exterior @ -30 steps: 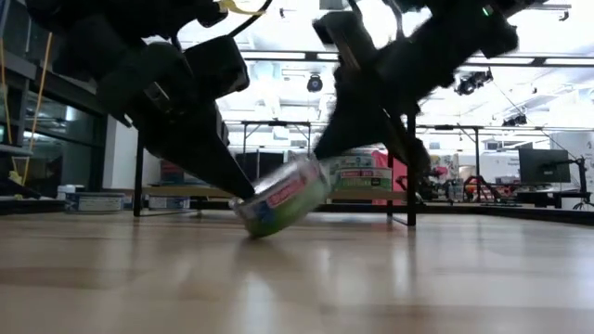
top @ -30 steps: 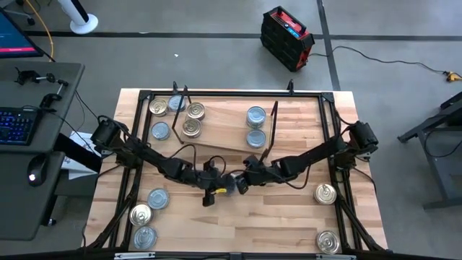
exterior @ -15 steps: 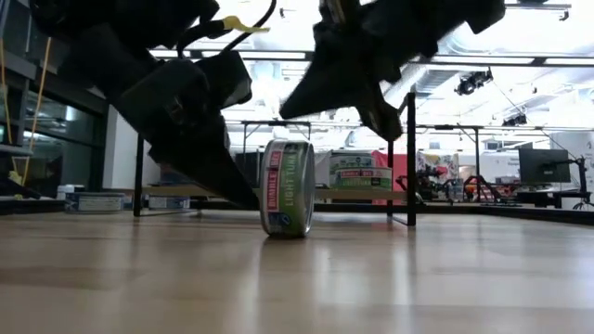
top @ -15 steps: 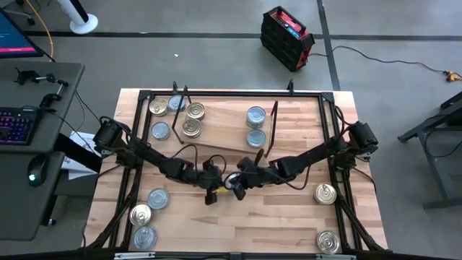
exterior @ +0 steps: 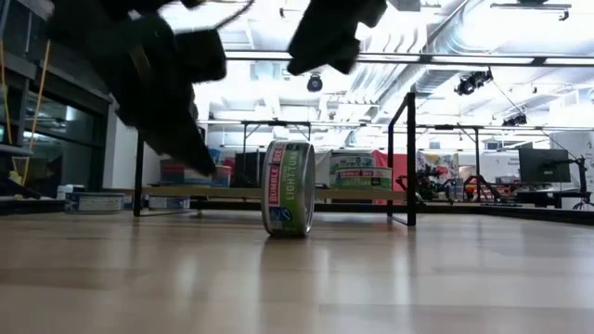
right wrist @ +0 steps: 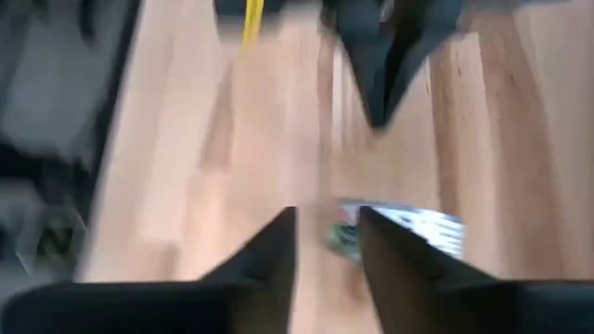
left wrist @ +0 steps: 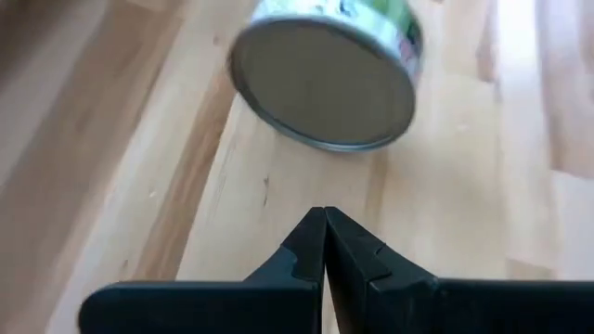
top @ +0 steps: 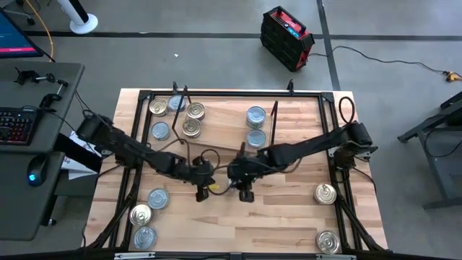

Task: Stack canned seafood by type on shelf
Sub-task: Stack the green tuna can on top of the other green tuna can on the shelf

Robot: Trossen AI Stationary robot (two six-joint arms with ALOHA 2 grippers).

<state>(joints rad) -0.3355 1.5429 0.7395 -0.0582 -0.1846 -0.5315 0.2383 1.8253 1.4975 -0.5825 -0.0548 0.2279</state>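
Note:
One tin of canned seafood stands on its rim on the tabletop, its green label facing the near edge; no gripper touches it. My left gripper is shut and hangs just short of the tin's flat silver lid, raised off the wood. Above the tin, my right gripper is open with nothing between its fingers. The shelf lies at the far middle, with several tins lying flat on it.
More tins lie flat near the table's left near corner, at its right near side and beside the shelf's left end. A black bracket of the shelf rises behind the standing tin. Bare wood lies in front of it.
The tin, tilted between both grippers a second ago, has come upright onto its rim and stays there. My right gripper has let go of it, risen well clear and rolled. My left gripper has lifted and drawn back toward the table's left.

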